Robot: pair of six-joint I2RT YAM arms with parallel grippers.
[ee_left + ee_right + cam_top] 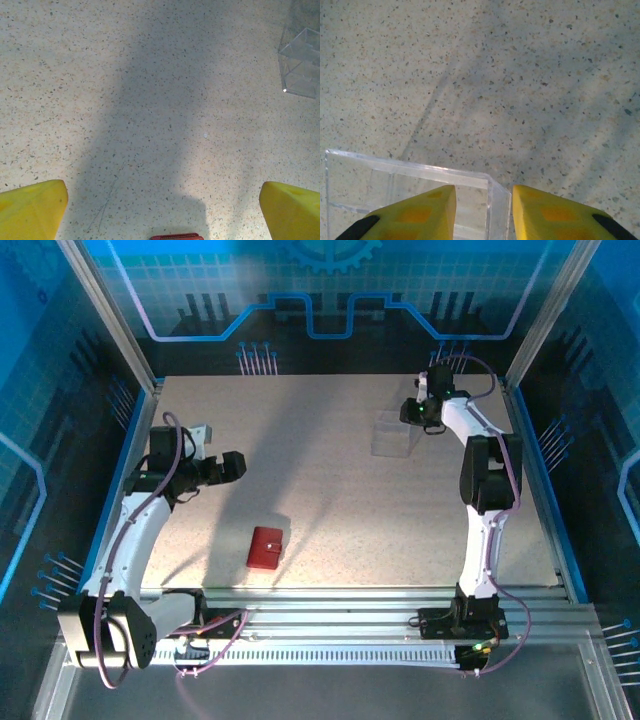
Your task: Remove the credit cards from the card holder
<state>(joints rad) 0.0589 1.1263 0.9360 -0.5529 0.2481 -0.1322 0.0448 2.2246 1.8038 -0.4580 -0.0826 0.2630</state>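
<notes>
Item: card holder [265,547], red, folded shut, by the bench [400,530] front edge, left of centre | Handling: likely light, stiff, low-lying; pinch a long edge | Left gripper [233,466]: spread wide, near left edge | Right gripper [484,199]: narrow gap astride clear box [395,169] wall, far right corner; pinch unclear.

The table [340,490] is showing a matt, stone-like top, beige with fine dark flecks and faintly grainy. At the far right, the clear box [410,172] is looking like glossy transparent plastic, its edges catching light. The card holder [265,548], near the front, is presenting a smooth red skin with a soft sheen; leather or plastic cannot be told. The left gripper [162,212] and right gripper [484,210] are wearing smooth, matt yellow plastic fingers [30,210], the right ones carrying black inlays. The rail [380,625] along the near edge is gleaming like ribbed metal.
</notes>
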